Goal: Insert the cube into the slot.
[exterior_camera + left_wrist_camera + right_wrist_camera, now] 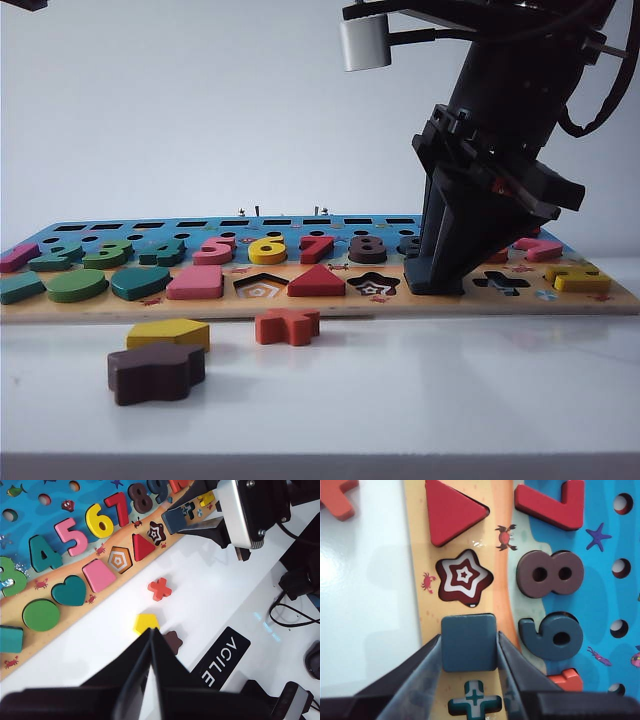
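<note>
Navy, flat, square wooden cube with rounded corners sits clamped between the two fingers of the right end effector, low over the front row of the colourful wooden puzzle board, between the empty star slot and the empty cross slot. Left end effector hangs with its fingers pressed together, holding nothing, above the white counter near the loose yellow pentagon piece and the dark brown wavy-edged piece.

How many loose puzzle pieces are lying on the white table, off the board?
3: a yellow pentagon, an orange cross right of it, and a dark brown wavy piece nearest the camera. The right arm hides no others.
</note>
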